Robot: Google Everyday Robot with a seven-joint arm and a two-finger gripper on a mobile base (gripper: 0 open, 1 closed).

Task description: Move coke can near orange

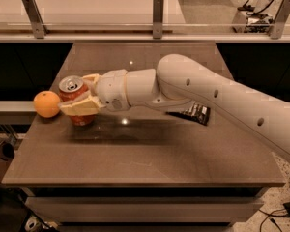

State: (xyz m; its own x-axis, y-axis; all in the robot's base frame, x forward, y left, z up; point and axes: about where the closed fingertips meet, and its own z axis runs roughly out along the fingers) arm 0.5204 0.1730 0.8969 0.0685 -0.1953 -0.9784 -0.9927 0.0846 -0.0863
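Observation:
The red coke can (73,94) with a silver top stands upright at the left side of the brown table (150,153). My gripper (79,96) is shut on the can, its tan fingers (82,107) wrapped around the can's body. The orange (47,104) sits at the table's left edge, right beside the can and almost touching it. My white arm reaches in from the right across the table.
A flat dark candy bar wrapper (193,113) lies right of centre, partly hidden behind my arm. A glass rail with metal posts (158,16) runs along the table's far side. The table's left edge is just beyond the orange.

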